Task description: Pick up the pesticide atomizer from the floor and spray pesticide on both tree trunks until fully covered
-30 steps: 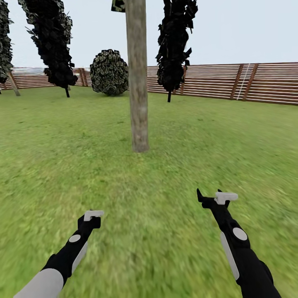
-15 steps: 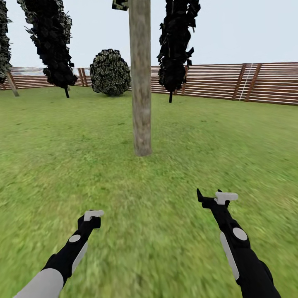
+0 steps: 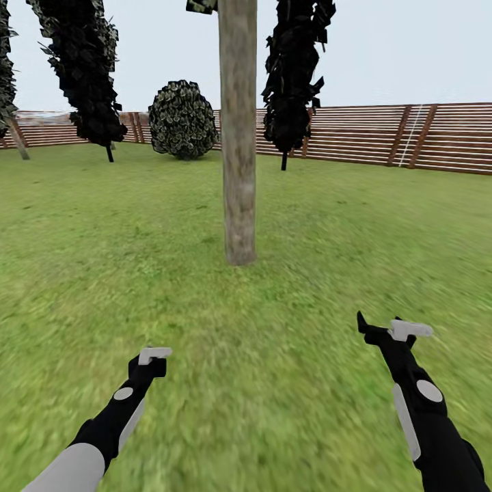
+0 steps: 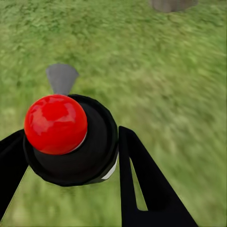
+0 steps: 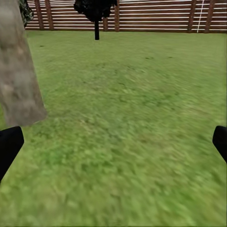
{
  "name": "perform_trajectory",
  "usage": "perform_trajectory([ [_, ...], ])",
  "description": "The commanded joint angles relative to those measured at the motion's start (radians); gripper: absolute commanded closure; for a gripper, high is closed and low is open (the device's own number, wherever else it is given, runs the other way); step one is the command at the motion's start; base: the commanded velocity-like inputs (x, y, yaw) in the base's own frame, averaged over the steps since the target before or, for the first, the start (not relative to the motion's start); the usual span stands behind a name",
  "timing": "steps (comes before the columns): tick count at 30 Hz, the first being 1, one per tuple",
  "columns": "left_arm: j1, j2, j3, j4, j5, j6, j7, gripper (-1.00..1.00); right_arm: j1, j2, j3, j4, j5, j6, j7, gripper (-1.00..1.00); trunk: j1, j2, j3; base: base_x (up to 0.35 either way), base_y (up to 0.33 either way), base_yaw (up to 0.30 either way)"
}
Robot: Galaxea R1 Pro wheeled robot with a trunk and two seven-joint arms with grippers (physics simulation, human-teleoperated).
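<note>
On the garden lawn, the left gripper (image 4: 71,156) is clamped around the pesticide atomizer (image 4: 71,142), a black bottle with a red cap, held low over the floor (image 3: 273,383); the right gripper (image 5: 113,142) hangs empty, fingers wide apart; a pale tree trunk (image 3: 239,137) stands just ahead, with no white specks visible on it; pickup appears done, while spraying of both trees seemingly remains; a slatted fence (image 3: 424,137) closes the background.
</note>
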Motion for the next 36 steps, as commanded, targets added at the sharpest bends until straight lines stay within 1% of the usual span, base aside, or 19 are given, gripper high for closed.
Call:
perform_trajectory([
  [1,0.0,0.0,0.0,0.0,0.0,0.0,0.0,1.0,0.0,0.0,-0.001,0.0,0.0,0.0,0.0,-1.0,0.0,0.0,0.0,0.316,0.131,0.0],
  [7,0.0,-0.001,0.0,0.0,0.0,0.002,0.0,1.0,0.0,0.0,-0.001,0.0,0.0,0.0,0.0,-1.0,0.0,0.0,0.0,0.323,0.095,0.0],
  [36,0.0,-0.002,0.0,0.0,0.0,0.004,0.0,1.0,0.0,0.003,0.002,0.0,-0.003,0.0,0.001,-1.0,0.0,0.0,0.0,0.338,0.001,0.0],
])
